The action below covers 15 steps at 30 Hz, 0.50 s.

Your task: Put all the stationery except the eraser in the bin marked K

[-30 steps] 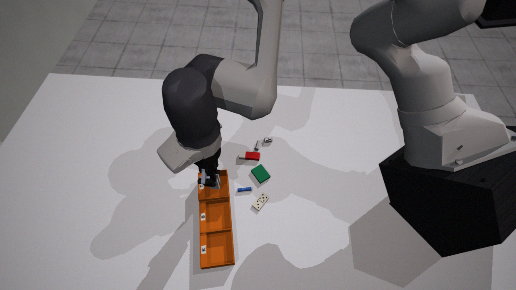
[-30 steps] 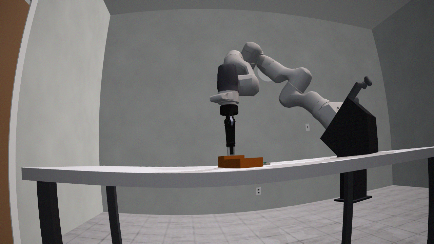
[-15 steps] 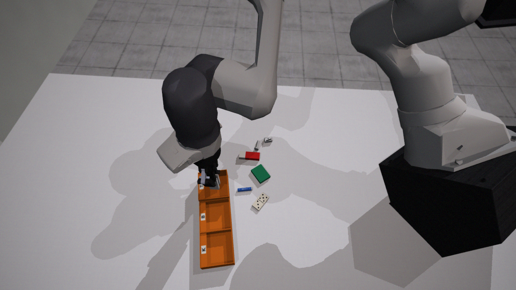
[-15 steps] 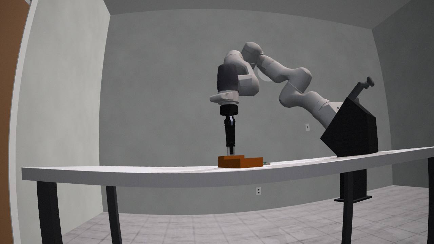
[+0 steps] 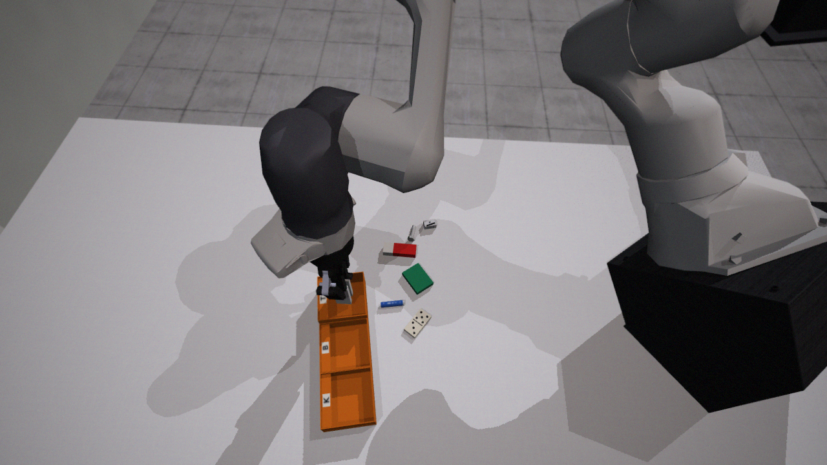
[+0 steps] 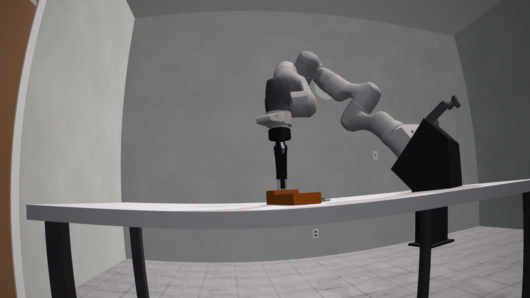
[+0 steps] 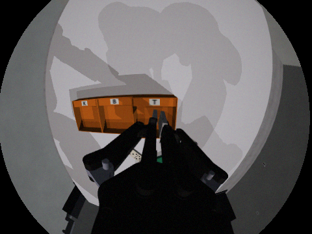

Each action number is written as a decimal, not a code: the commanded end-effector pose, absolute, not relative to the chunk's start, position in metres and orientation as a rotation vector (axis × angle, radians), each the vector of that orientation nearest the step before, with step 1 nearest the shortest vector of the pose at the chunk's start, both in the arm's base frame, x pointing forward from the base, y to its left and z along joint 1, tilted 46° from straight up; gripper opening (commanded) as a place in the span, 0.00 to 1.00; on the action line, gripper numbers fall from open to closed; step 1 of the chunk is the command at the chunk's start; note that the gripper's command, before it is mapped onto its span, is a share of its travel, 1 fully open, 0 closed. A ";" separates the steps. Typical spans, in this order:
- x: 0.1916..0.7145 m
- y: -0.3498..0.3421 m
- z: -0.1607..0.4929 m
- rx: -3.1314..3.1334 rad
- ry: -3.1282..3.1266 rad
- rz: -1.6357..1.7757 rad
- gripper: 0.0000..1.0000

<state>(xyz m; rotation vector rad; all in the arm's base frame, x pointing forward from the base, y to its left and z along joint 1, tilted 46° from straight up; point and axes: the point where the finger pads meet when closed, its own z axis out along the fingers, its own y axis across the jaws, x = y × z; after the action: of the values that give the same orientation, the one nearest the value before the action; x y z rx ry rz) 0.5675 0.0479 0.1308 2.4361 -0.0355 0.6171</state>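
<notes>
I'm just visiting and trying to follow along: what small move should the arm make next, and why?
Probably lift straight up. The gripper is shut and sits low at the T compartment, but stationery belongs in the K compartment at the tray's other end, and the blue battery lies on the table beside the tray. I cannot tell whether the fingers pinch anything thin.
</notes>
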 end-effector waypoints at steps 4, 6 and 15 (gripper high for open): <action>0.569 0.047 0.131 2.436 -0.043 0.622 0.05; 0.569 0.047 0.131 2.436 -0.043 0.622 0.05; 0.567 0.049 0.134 2.436 -0.043 0.622 0.05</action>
<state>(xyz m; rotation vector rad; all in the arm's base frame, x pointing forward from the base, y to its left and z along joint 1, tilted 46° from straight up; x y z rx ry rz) 0.5675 0.0479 0.1313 2.4360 -0.0364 0.6178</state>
